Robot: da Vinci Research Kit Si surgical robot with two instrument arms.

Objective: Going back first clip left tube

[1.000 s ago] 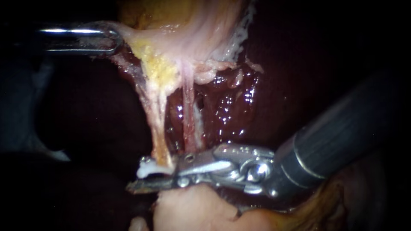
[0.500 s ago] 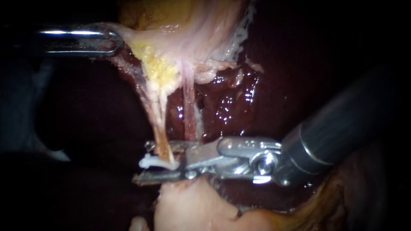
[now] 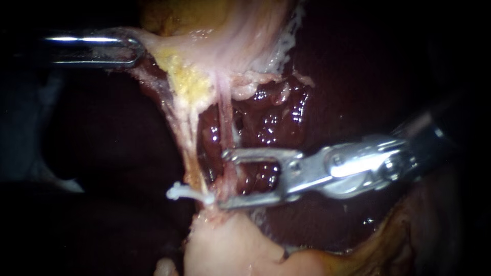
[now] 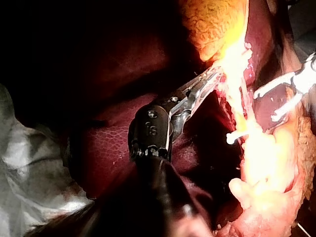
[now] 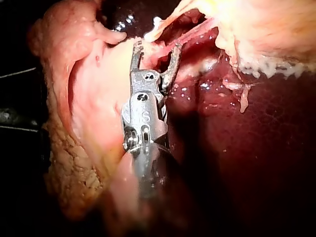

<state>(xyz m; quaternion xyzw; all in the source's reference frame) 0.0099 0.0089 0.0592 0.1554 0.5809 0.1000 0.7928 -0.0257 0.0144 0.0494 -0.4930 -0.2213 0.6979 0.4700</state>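
Observation:
Two strands run down from the pale gallbladder tissue (image 3: 215, 46): the yellowish left tube (image 3: 188, 148) and the pink right tube (image 3: 225, 122). A white clip (image 3: 185, 193) sits across the left tube near its lower end; it also shows in the left wrist view as the clip (image 4: 237, 135). My right instrument (image 3: 223, 179) comes in from the right with its jaws wide open, their tips level with the right tube and just right of the clip. My left instrument (image 3: 120, 48) is shut on the gallbladder's edge and holds it stretched to the upper left.
Dark wet liver (image 3: 276, 117) lies behind the tubes. A pale fatty lump (image 3: 230, 250) sits below the clip. In the right wrist view the open jaws of the right instrument (image 5: 154, 49) point at the pink tube (image 5: 195, 33), with pale tissue (image 5: 98, 98) beside them.
My right instrument has drawn back to the right off the left tube and its jaws have opened wide. The white clip stays on the left tube. The left instrument has not moved.

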